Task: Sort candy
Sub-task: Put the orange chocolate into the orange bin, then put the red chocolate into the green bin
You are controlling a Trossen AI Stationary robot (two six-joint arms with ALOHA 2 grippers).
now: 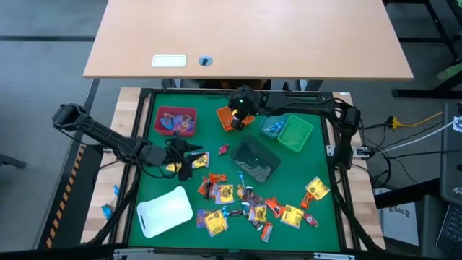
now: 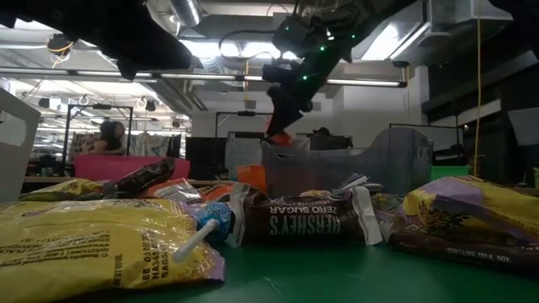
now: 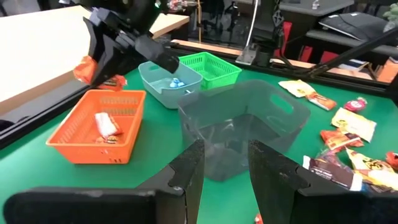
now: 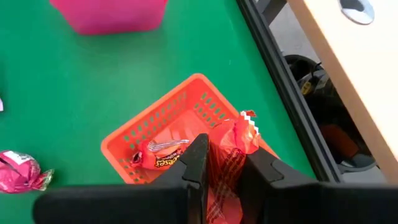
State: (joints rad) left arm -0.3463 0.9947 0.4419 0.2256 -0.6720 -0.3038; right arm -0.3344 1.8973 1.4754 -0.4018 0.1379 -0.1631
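Orange-red sweet (image 4: 235, 144) pinched in my right fingers (image 4: 225, 163) hangs over the orange bin (image 4: 158, 134); I should part them only while centred, left fingers (image 3: 225, 163) idle, open.

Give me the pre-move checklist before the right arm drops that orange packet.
1. Right gripper shut on the orange-red candy: ok.
2. Gripper above the orange bin: ok.
3. Matching candy already in that bin: ok.
4. Left gripper open, empty, away from the orange bin, facing the grey bin: ok.
5. Release height above the bin floor: cannot tell.
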